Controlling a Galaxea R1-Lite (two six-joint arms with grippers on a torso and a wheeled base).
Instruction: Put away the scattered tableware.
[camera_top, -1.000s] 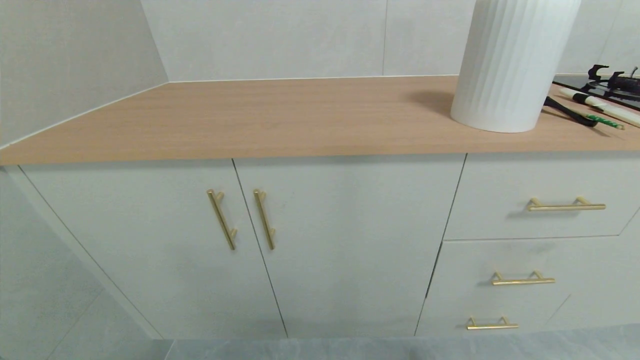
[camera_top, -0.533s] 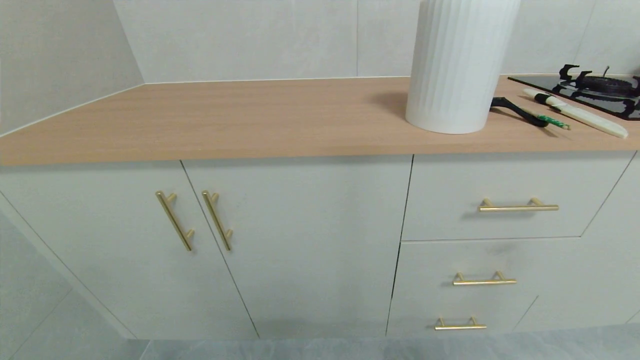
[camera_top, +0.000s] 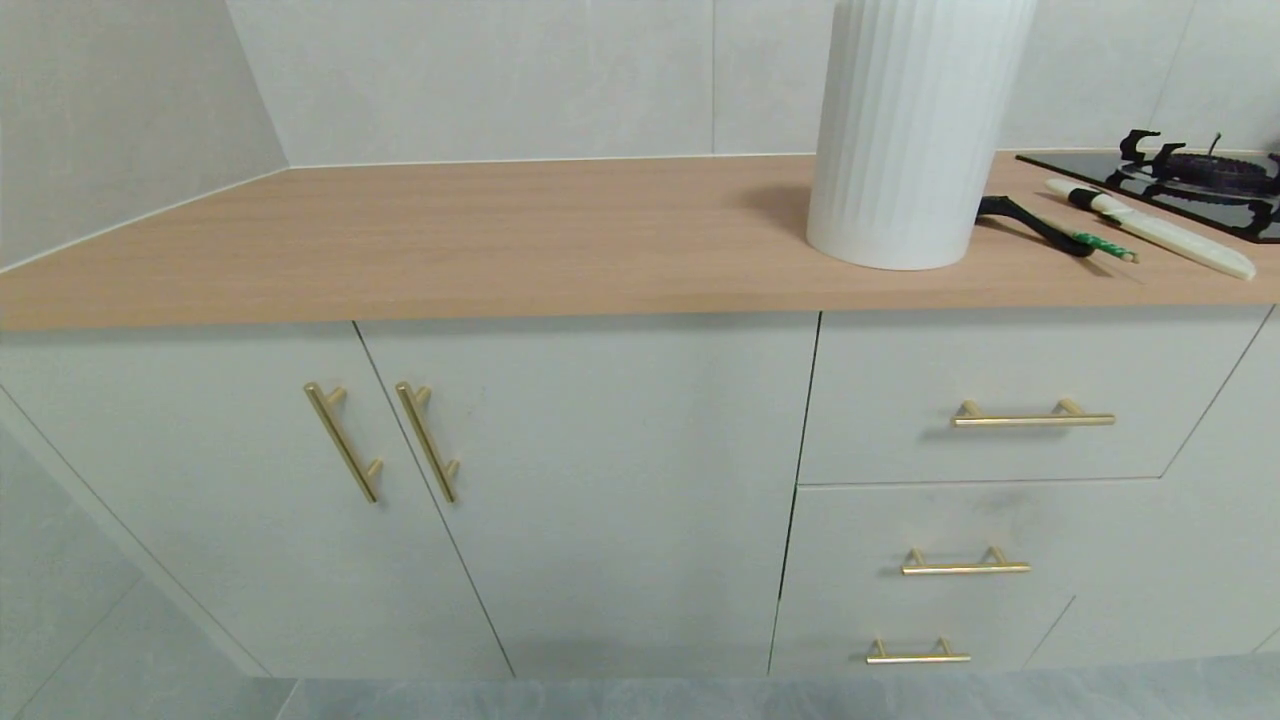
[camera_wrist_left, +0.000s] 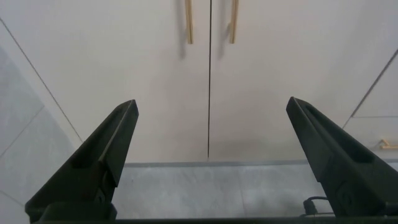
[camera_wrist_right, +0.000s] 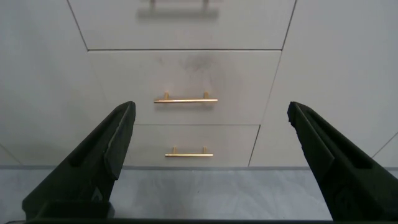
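tableware (camera_top: 1100, 243) (black-handled utensil (camera_top: 1035, 225), white knife (camera_top: 1150, 230)) lies toward the right end of the countertop (camera_top: 450, 240) beside a ribbed white container (camera_top: 915, 130); step judged: approach, with left gripper (camera_wrist_left: 208, 155) and right gripper (camera_wrist_right: 208, 162) both spread wide, empty, low before the cabinet (camera_top: 600, 480), so next lift one toward a utensil.

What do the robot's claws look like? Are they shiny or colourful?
Not colourful. The left claw and the right claw look alike. Each has two flat, matte black fingers, broad at the base and narrowing to blunt tips, like long wedges. No markings or stickers show on them.
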